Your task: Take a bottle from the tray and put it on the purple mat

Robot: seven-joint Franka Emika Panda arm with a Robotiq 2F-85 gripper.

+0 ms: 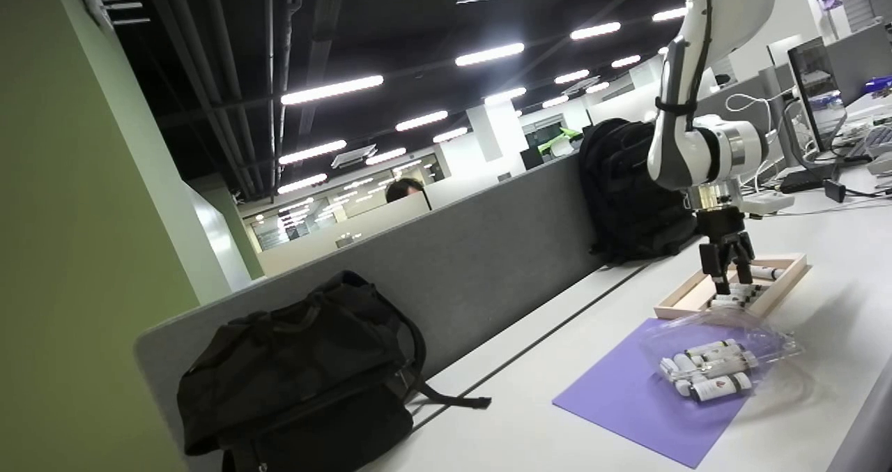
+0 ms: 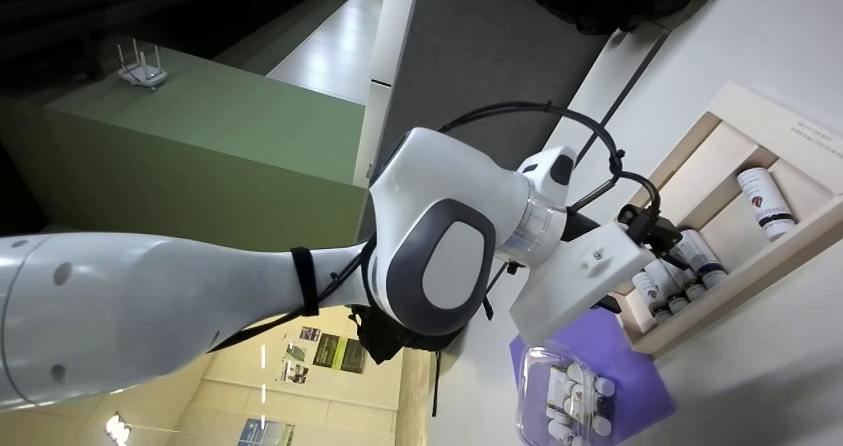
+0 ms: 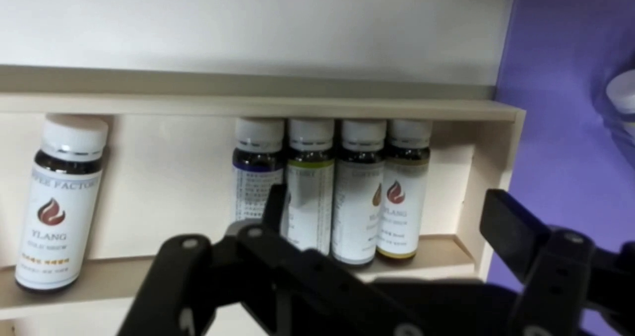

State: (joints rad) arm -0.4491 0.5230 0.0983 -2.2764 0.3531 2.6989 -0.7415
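Observation:
The light-wood tray [image 1: 677,313] lies on the desk beside the purple mat [image 1: 606,392]; both also show in the wrist view, the tray's rim [image 3: 248,106] and the mat [image 3: 540,58]. White-capped bottles with white labels lie in one tray compartment. Several form a row, including a yellow-banded bottle [image 3: 403,207] at the right end and a purple-banded bottle [image 3: 258,187] at the left end. Another bottle [image 3: 59,217] lies apart at the far left. My gripper [image 3: 389,209] is open and empty above the row. Its left finger hides part of the left bottles; the right finger overlaps the tray's end wall.
A clear plastic box [image 2: 525,393] holding several bottles [image 1: 721,387] rests on the mat. A grey partition [image 1: 502,249] runs behind the desk. Black backpacks [image 1: 300,367] stand along it. A monitor [image 1: 815,95] and cables are beyond the tray.

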